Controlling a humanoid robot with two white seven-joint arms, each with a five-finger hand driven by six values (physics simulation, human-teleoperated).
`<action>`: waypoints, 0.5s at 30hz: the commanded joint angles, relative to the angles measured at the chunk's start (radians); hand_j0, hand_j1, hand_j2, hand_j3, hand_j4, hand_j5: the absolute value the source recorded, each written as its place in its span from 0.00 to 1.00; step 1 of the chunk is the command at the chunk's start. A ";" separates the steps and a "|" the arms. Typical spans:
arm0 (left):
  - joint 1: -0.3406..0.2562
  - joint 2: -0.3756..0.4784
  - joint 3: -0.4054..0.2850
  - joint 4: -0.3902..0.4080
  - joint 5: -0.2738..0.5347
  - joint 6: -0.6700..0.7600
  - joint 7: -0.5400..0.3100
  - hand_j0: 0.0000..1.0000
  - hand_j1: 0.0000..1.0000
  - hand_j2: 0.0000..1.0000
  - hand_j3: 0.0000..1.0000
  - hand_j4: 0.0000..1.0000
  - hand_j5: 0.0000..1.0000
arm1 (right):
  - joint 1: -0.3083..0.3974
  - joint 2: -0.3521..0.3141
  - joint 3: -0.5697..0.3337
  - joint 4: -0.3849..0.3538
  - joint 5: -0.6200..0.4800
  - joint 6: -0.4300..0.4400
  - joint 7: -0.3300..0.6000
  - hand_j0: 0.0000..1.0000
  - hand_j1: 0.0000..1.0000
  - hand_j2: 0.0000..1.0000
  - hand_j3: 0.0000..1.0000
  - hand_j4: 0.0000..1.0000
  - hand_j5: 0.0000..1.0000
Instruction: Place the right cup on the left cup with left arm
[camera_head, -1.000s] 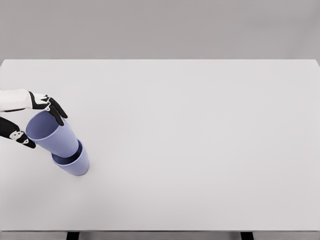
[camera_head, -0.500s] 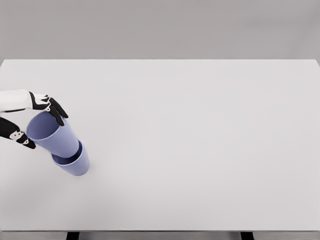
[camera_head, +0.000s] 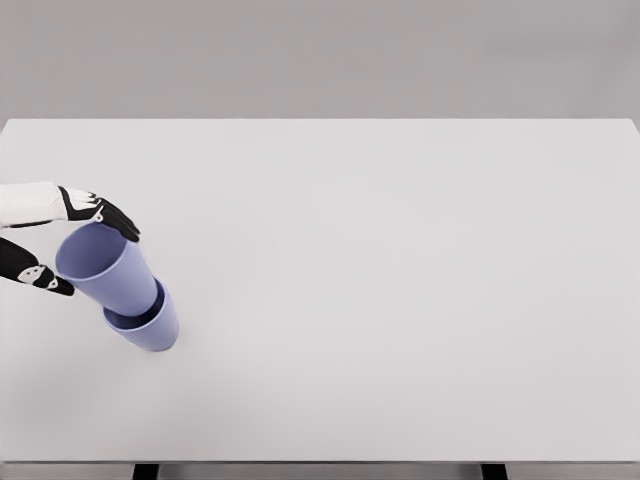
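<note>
Two blue-violet cups sit nested at the table's left. The lower cup (camera_head: 152, 330) stands on the table. The upper cup (camera_head: 115, 275) sits inside it, tilted up and to the left with its mouth facing my left hand (camera_head: 97, 261). That hand comes in from the left edge. Its black fingers (camera_head: 112, 218) lie stretched just above the rim's far side, and the thumb (camera_head: 45, 281) sits just off the near side. The hand looks open, straddling the rim without gripping it. My right arm is out of view.
The white table (camera_head: 400, 300) spreads wide to the right of the cups. Its front edge runs along the bottom of the view, with dark legs showing below it.
The fingers have straightened and lifted off the upper cup's rim, and the hand has shifted very slightly right. The upper cup has stayed nested and tilted.
</note>
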 joint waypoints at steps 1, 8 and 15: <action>0.000 0.001 0.002 0.000 0.008 0.003 0.000 0.87 0.87 0.87 0.87 0.87 0.87 | 0.000 0.000 0.000 0.000 0.000 0.000 0.000 1.00 1.00 1.00 1.00 1.00 1.00; 0.002 0.001 0.002 0.006 0.008 0.003 0.000 0.91 0.91 0.91 0.91 0.91 0.91 | 0.000 0.000 0.000 0.000 0.000 0.000 0.000 1.00 1.00 1.00 1.00 1.00 1.00; 0.032 0.049 0.111 0.021 0.075 0.003 0.000 1.00 1.00 1.00 1.00 1.00 1.00 | 0.000 0.000 0.000 0.000 0.000 0.000 0.000 1.00 1.00 1.00 1.00 1.00 1.00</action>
